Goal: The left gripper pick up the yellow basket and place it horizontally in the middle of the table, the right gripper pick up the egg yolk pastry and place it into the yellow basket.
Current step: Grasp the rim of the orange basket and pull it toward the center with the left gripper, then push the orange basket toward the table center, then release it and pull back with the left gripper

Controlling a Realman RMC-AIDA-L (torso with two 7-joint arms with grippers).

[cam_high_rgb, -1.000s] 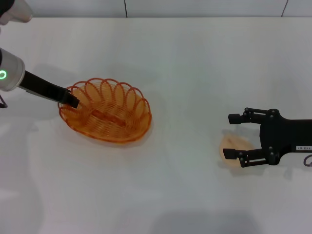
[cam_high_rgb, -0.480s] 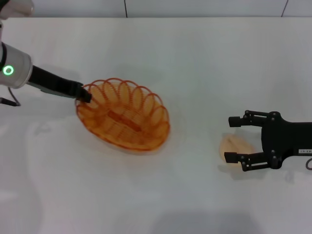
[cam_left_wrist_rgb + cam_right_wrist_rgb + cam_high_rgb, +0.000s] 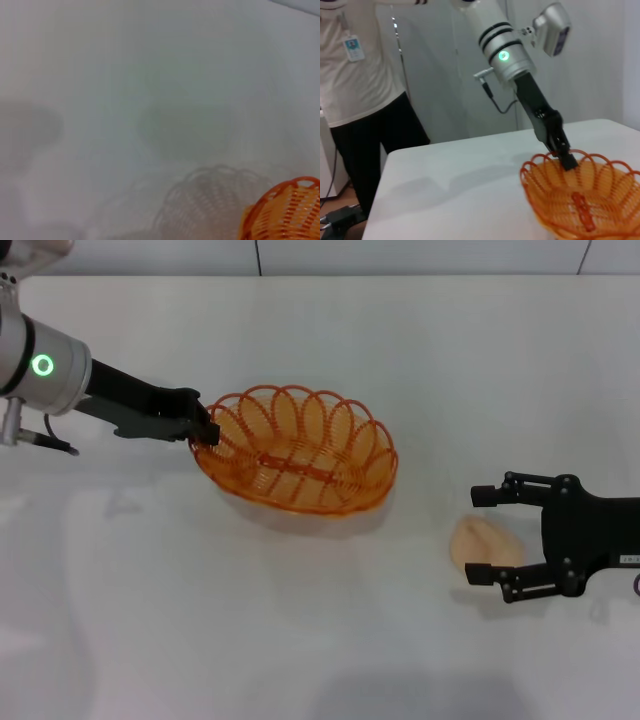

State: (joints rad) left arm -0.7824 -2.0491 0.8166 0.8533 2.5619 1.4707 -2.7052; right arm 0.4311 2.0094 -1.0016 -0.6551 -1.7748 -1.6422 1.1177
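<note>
Carrying oval orange-amber wire-woven basket [image 3: 297,451], rim pinched by our left gripper [image 3: 203,430] | level it, set mid-table | right gripper [image 3: 486,536] wide beside beige pastry [image 3: 483,541]

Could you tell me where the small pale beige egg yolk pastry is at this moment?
In the head view, the small pale beige egg yolk pastry lies on the white table on the robot's right, between the open fingers of the black right gripper.

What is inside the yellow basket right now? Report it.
Nothing lies in the yellow basket; only its woven floor shows. The left gripper is shut on its rim. The egg yolk pastry sits on the table between the right gripper's open fingers.
</note>
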